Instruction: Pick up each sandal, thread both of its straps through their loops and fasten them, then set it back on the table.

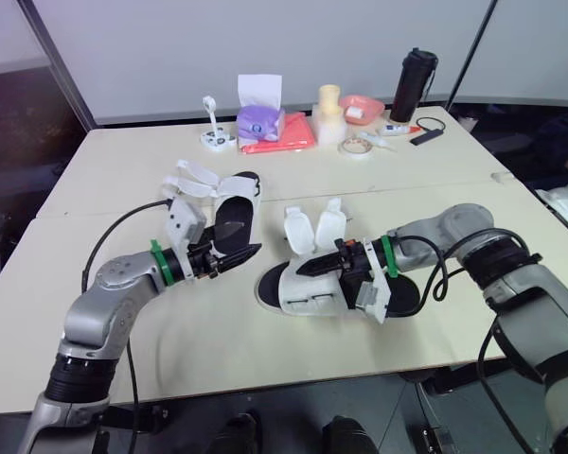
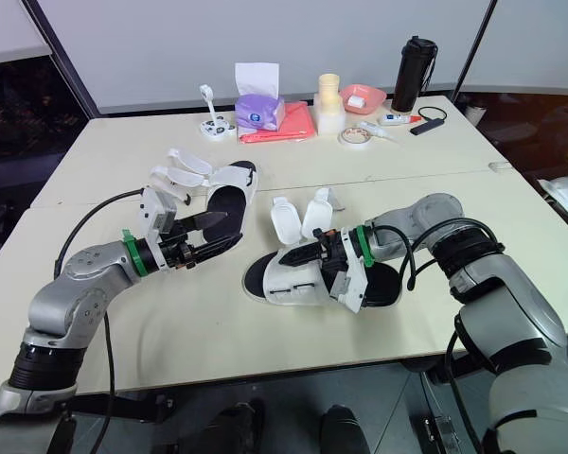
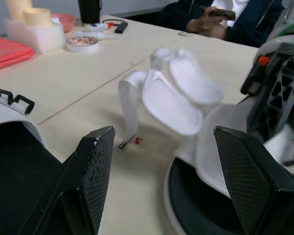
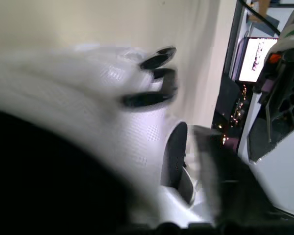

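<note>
Two white sandals with black insoles lie on the beige table point(image 1: 123, 170). The far sandal point(image 1: 235, 210) is left of centre, its two straps point(image 1: 195, 177) spread open towards the left. My left gripper point(image 1: 239, 257) hovers open over its near end; in the left wrist view the fingers point(image 3: 90, 171) stand wide apart. The near sandal point(image 1: 308, 288) lies at the centre with both straps point(image 1: 314, 227) flipped upright. My right gripper point(image 1: 309, 269) is just over its white upper and is opening. The right wrist view shows black strap loops point(image 4: 154, 78).
At the back of the table stand a tissue box point(image 1: 260, 115), a red cloth point(image 1: 284, 134), a tape roll point(image 1: 357, 147), a pink bowl point(image 1: 363, 107) and a black bottle point(image 1: 413, 85). A seated person point(image 3: 220, 19) is beyond the table's right side.
</note>
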Controlling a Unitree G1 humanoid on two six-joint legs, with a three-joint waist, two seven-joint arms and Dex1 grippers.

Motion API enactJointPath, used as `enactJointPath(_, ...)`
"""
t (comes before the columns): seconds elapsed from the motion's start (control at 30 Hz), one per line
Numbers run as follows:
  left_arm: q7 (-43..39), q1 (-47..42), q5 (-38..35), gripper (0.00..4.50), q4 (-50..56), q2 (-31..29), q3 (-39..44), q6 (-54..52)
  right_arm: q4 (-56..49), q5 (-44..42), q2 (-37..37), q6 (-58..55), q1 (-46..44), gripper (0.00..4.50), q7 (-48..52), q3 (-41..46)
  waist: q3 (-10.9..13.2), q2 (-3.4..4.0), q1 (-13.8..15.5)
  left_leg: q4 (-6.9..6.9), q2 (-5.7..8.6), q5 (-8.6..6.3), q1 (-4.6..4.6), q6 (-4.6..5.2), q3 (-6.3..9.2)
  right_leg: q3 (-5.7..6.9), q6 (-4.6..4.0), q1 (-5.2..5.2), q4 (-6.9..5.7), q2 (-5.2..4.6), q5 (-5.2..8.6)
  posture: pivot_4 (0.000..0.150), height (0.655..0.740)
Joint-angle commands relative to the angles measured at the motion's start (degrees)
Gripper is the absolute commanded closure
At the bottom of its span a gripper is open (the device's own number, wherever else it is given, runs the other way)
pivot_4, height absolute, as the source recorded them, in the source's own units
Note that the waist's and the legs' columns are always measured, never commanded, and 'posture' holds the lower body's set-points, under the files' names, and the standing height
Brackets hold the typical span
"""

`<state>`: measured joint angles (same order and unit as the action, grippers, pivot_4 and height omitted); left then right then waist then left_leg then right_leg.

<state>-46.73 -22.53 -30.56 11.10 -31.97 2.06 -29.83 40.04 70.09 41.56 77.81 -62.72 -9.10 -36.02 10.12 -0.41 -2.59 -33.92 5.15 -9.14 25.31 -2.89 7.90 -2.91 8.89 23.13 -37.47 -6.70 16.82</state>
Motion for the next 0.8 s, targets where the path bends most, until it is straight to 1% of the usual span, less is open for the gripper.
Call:
enactJointPath(0.03, -4.0, 1.1, -1.1, 1.16, 3.4, -2.6, -1.8, -2.0, 0.5, -3.5, 1.2, 0.0, -1.1, 0.88, 1.1, 0.7, 0.0, 0.00, 0.0, 0.01, 0.00, 0.00, 0.00, 0.00, -0.01, -0.02, 0.00, 0.00, 0.00, 0.00, 0.00, 0.150, 0.7344)
enactJointPath(0.07, -4.5, 1.4, -1.0, 1.16, 3.6, -3.0, -2.1, -2.2, 0.4, -4.5, 1.5, 0.2, -0.8, 0.40, 2.1, 0.8, 0.0, 0.00, -0.1, 0.01, 0.00, 0.00, -0.01, 0.00, -0.01, -0.01, 0.00, 0.00, 0.00, 0.01, 0.00, 0.150, 0.7344)
enactJointPath(0.1, -5.3, 1.2, -0.9, 1.16, 3.3, -3.2, -2.5, -2.3, 0.3, -6.6, 2.3, 0.4, -0.2, 0.06, 4.6, 0.9, 0.0, 0.00, 0.0, 0.01, -0.01, 0.00, -0.01, 0.00, -0.02, -0.02, 0.00, 0.00, 0.00, 0.01, 0.00, 0.150, 0.7344)
enactJointPath(0.2, -7.8, -0.1, 0.3, 1.16, 1.1, -3.6, -3.9, -1.1, -2.2, -15.9, 5.6, 0.0, 2.7, 0.06, 12.8, 1.3, 0.0, 0.00, 0.2, -0.02, -0.01, 0.00, -0.02, 0.02, 0.01, 0.01, 0.00, -0.09, 0.01, 0.00, 0.00, 0.150, 0.7344)
enactJointPath(0.27, -9.5, -1.4, 1.7, 1.16, -1.2, -3.6, -5.0, 0.5, -6.0, -24.4, 8.7, -2.4, 5.4, 0.06, 20.0, 1.0, 0.0, 0.00, 0.2, -0.04, 0.00, -0.03, -0.04, 0.07, 0.02, 0.02, 0.00, -0.17, 0.05, 0.00, 0.00, 0.150, 0.7344)
enactJointPath(0.3, -10.6, -2.3, 2.7, 1.16, -2.6, -3.6, -5.8, 1.7, -8.7, -30.9, 10.9, -5.1, 7.3, 0.06, 24.8, 0.6, 0.0, 0.00, 0.3, -0.06, 0.00, -0.05, -0.06, 0.11, 0.04, 0.04, 0.00, -0.20, 0.06, 0.00, 0.00, 0.150, 0.7344)
enactJointPath(0.37, -12.9, -4.2, 4.7, 1.16, -6.1, -3.1, -7.4, 4.6, -16.7, -44.3, 15.5, -13.2, 11.9, 0.06, 34.4, 0.6, 0.0, 0.01, 0.2, -0.06, -0.01, -0.16, -0.10, 0.31, 0.05, 0.05, 0.00, -0.26, 0.07, -0.01, 0.00, 0.150, 0.7344)
enactJointPath(0.43, -14.7, -6.1, 7.0, 1.16, -9.6, -2.6, -9.0, 7.9, -25.9, -57.3, 19.4, -24.0, 16.9, 0.06, 43.6, 1.9, 0.0, 0.01, 0.0, -0.07, -0.02, -0.20, -0.12, 0.37, 0.03, 0.04, 0.00, -0.29, 0.08, -0.01, 0.00, 0.150, 0.7344)
enactJointPath(0.53, -18.0, -8.2, 11.2, 1.16, -14.5, -2.5, -11.9, 14.1, -37.3, -68.6, 23.2, -37.9, 22.7, 0.06, 51.2, 5.9, 0.0, 0.03, -0.2, -0.08, -0.07, -0.25, -0.20, 0.46, 0.05, 0.01, 0.00, -0.34, 0.09, -0.02, 0.00, 0.150, 0.7344)
enactJointPath(0.63, -21.6, -9.9, 14.3, 2.02, -19.4, -2.2, -14.1, 19.9, -46.8, -74.0, 24.3, -50.5, 27.9, 0.00, 52.9, 11.5, 0.0, 0.05, 0.1, -0.09, -0.08, -0.27, -0.23, 0.49, 0.06, -0.01, 0.01, -0.35, 0.07, -0.02, 0.00, 0.150, 0.7344)
enactJointPath(0.73, -23.6, -11.3, 14.9, 3.51, -22.9, -1.4, -14.3, 22.2, -53.7, -75.8, 23.0, -59.3, 32.1, 0.00, 53.0, 16.5, 0.0, 0.04, 0.4, -0.16, -0.07, -0.28, -0.23, 0.50, 0.07, 0.00, 0.01, -0.39, 0.08, -0.03, 0.00, 0.150, 0.7344)
enactJointPath(0.77, -24.1, -11.6, 15.0, 4.14, -23.8, -1.1, -14.2, 22.7, -55.3, -75.7, 22.6, -61.2, 33.2, 0.00, 53.3, 17.7, 0.0, 0.04, 0.4, -0.20, -0.07, -0.28, -0.23, 0.51, 0.08, 0.00, 0.01, -0.40, 0.08, -0.04, 0.00, 0.150, 0.7344)
enactJointPath(0.8, -24.4, -12.0, 15.3, 4.47, -24.8, -0.9, -14.1, 23.2, -56.7, -75.4, 22.1, -62.9, 34.2, 0.00, 53.5, 18.9, 0.0, 0.04, 0.6, -0.21, -0.06, -0.29, -0.22, 0.52, 0.08, 0.01, 0.01, -0.40, 0.08, -0.04, 0.00, 0.150, 0.7344)
